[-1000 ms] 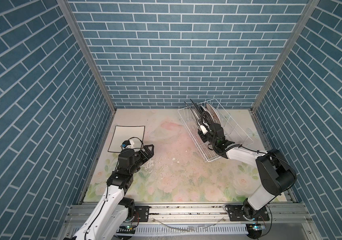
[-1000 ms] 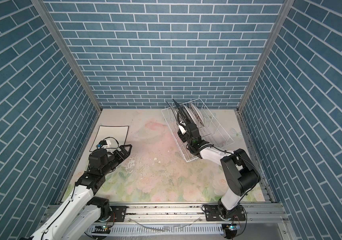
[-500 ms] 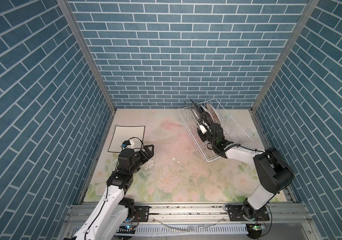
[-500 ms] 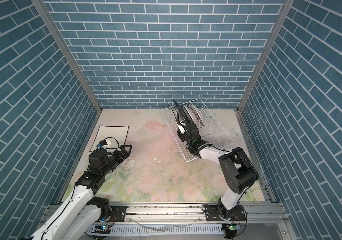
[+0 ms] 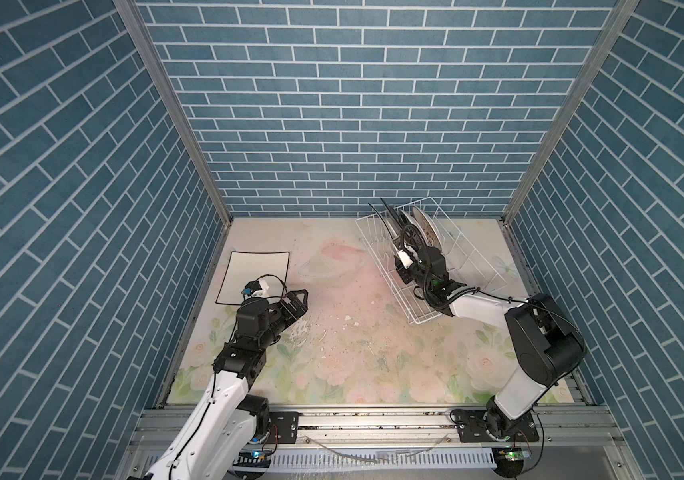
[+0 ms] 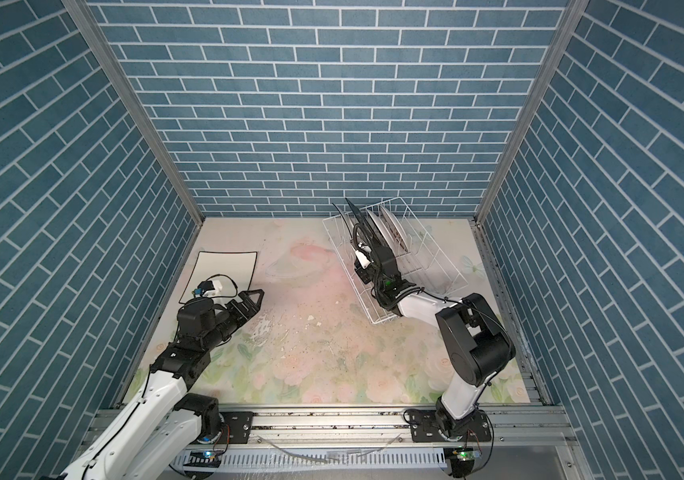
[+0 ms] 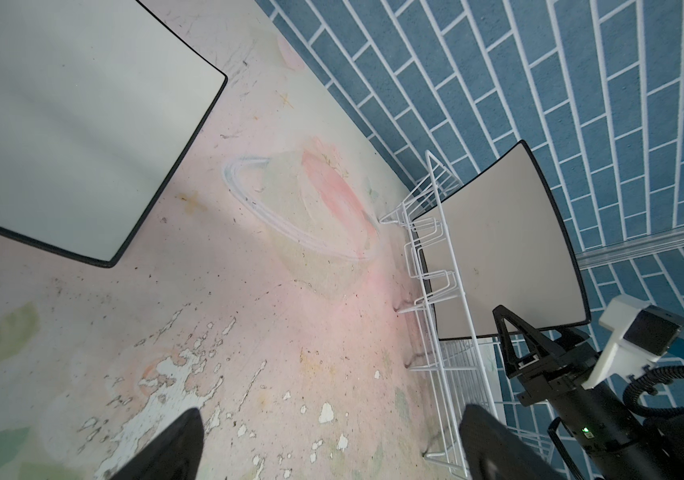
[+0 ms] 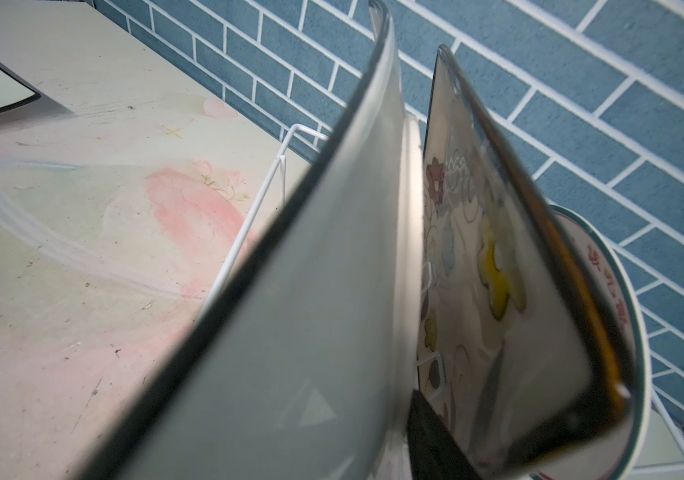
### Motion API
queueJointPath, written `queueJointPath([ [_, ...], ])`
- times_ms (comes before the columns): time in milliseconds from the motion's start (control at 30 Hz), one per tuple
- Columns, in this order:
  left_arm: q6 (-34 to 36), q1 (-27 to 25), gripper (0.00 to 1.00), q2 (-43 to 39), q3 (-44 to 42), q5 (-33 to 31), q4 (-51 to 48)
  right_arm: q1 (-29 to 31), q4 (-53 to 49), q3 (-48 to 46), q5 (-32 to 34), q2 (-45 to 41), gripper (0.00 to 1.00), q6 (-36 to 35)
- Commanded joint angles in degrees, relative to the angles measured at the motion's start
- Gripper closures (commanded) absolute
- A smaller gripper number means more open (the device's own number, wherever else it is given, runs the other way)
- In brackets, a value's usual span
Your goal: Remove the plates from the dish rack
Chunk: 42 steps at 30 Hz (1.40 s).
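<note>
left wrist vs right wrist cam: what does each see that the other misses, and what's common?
Left wrist only: the right gripper seen from outside, its wrist camera, and the open left gripper.

Right wrist only: the flowered plate, a round plate behind it, and one black finger between the flowered plate and the standing plain plate.

Both: that standing plain plate, dish rack wire, the flat plate on the table, and the brick wall.
</note>
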Motion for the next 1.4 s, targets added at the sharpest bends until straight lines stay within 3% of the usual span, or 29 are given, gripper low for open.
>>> queueJointPath([
  [0, 0.80, -0.38, 0.02, -0.49, 1.36, 0.16, -0.61, -0.22, 1.95, 2.48, -0.89, 0.70, 0.57, -2.56],
  [1067, 0.56, -0.38, 0.02, -1.01, 1.41, -0.04, -1.36, 0.06, 1.90, 3.10, -1.05, 0.15, 0.80, -2.78],
  [1367, 0.63, -0.38, 0.02, -1.24, 1.76, -0.10, -2.29, 0.56, 7.02, 1.67, 1.27, 1.04, 0.86, -2.32],
])
